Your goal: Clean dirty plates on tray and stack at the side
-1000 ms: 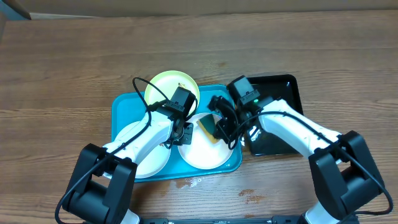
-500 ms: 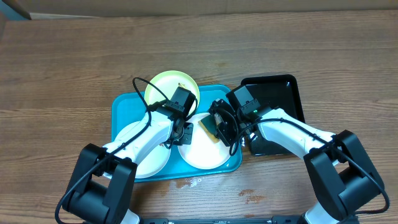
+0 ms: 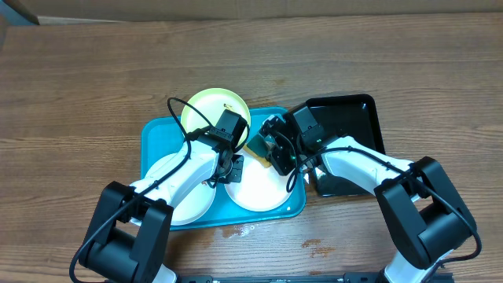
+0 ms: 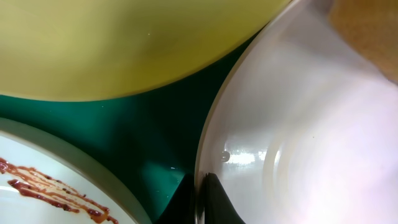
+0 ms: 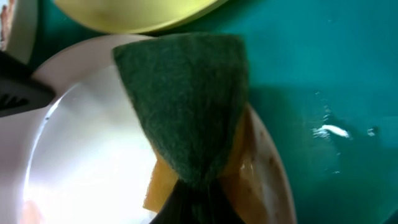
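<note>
"While the right hand [image 3: 273,149] pinches a sponge [image 5: 186,99] on the white plate [image 3: 255,192] in the tray [image 3: 153,134], how will it handle?"
"Light, slick plastic — grip its rim; left hand [image 3: 228,167]: closure unclear."

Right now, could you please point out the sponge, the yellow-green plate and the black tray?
sponge [image 5: 186,106], right wrist view, on its green scouring face.
yellow-green plate [image 3: 212,102], overhead view, on its bare inner surface.
black tray [image 3: 354,118], overhead view, on its bare floor.
</note>
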`<state>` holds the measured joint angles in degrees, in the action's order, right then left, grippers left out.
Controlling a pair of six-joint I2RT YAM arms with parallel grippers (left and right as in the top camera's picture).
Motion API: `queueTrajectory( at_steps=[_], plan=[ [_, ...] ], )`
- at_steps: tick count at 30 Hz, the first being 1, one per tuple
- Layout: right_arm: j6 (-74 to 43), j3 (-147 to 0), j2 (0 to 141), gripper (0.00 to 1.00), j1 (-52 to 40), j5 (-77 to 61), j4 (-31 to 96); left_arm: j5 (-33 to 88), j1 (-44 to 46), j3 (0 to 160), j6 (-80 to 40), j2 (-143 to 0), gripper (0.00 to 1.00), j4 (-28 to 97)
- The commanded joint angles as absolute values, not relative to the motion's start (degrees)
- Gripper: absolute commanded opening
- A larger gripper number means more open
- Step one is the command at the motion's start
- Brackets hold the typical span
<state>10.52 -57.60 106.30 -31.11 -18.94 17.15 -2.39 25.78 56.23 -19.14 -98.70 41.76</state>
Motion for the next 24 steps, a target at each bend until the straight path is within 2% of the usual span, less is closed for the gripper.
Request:
queueTrajectory(
  at_steps=[1, 16, 24],
  plan=[
    [10.55, -57.32, 107.44, 0.04, -30.63, -12.40, 15.44, -3.16, 25.96, 54.35, -17.58, -99.66, 0.04, 42.52],
    [7.25, -60.99, 106.63, 0.04, -28.38, -8.99, 12.47, -3.14, 25.96, 54.35, -17.58, -99.66, 0.04, 43.27],
    [7.20, -66.22, 95.50, 0.04, -23.22, -9.02, 18.55, -3.16, 25.96, 54.35, -17.82, -99.66, 0.04, 43.27]
  ],
)
